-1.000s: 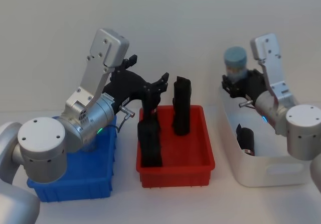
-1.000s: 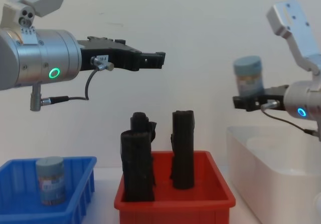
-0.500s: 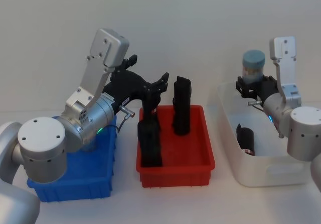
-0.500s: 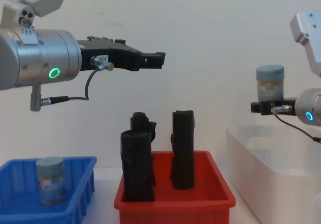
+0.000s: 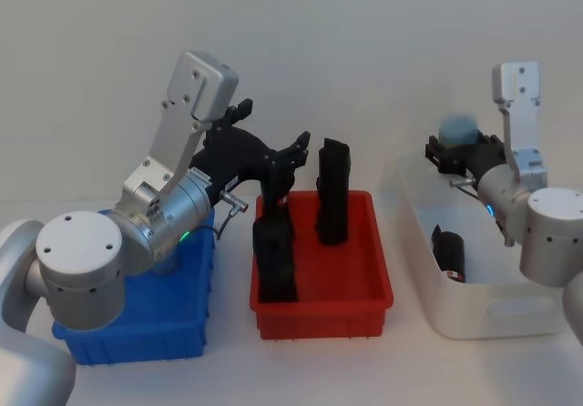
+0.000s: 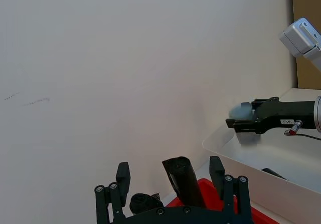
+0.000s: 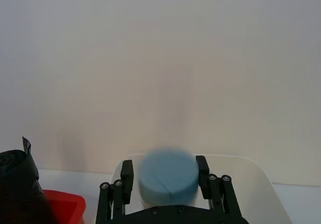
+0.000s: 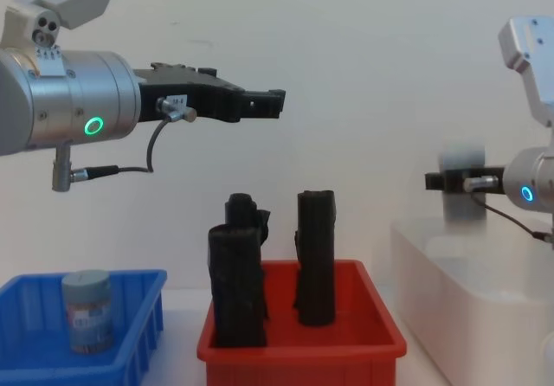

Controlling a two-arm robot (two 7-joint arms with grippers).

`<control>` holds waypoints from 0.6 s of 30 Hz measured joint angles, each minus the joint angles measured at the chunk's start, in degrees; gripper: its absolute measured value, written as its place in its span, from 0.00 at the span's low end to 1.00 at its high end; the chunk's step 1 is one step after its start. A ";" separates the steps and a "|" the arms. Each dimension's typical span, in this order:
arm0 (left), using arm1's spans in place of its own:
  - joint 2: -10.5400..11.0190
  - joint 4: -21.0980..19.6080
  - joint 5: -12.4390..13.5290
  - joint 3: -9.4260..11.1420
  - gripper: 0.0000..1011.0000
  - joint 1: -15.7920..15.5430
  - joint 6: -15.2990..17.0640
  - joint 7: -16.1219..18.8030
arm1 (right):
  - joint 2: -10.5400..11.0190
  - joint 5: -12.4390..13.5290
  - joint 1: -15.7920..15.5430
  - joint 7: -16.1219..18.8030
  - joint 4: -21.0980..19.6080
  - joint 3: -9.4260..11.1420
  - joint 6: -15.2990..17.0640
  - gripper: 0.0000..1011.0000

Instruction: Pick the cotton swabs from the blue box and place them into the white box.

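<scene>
Above the white box (image 5: 474, 306), a blurred grey-blue-lidded tub (image 5: 455, 134) sits between the right gripper's (image 5: 448, 156) parted fingers.

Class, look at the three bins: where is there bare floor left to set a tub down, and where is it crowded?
The white box has bare floor around its one black roll, beneath the right gripper. In the chest view the blue box has room right of its single cotton swab tub. The red bin is crowded with upright black rolls.
</scene>
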 joint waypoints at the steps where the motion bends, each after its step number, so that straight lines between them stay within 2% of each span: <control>1: 0.00 0.00 0.00 0.00 0.99 0.00 0.00 0.00 | -0.05 0.02 0.05 0.00 0.04 0.01 0.01 0.77; 2: 0.00 0.00 0.00 0.00 0.99 0.00 0.00 0.00 | -0.05 0.02 0.05 0.00 0.04 0.01 0.01 0.77; 3: 0.00 0.00 0.00 0.00 0.99 0.00 0.00 0.00 | -0.07 0.04 0.08 0.00 0.07 0.02 0.01 0.83; 9: 0.00 0.00 0.00 0.00 0.99 0.00 0.00 0.00 | -0.18 0.14 0.23 0.00 0.20 0.03 0.05 0.99; 18: 0.00 0.00 0.00 0.00 0.99 0.00 0.00 0.00 | -0.25 0.21 0.34 0.00 0.27 0.03 0.05 0.99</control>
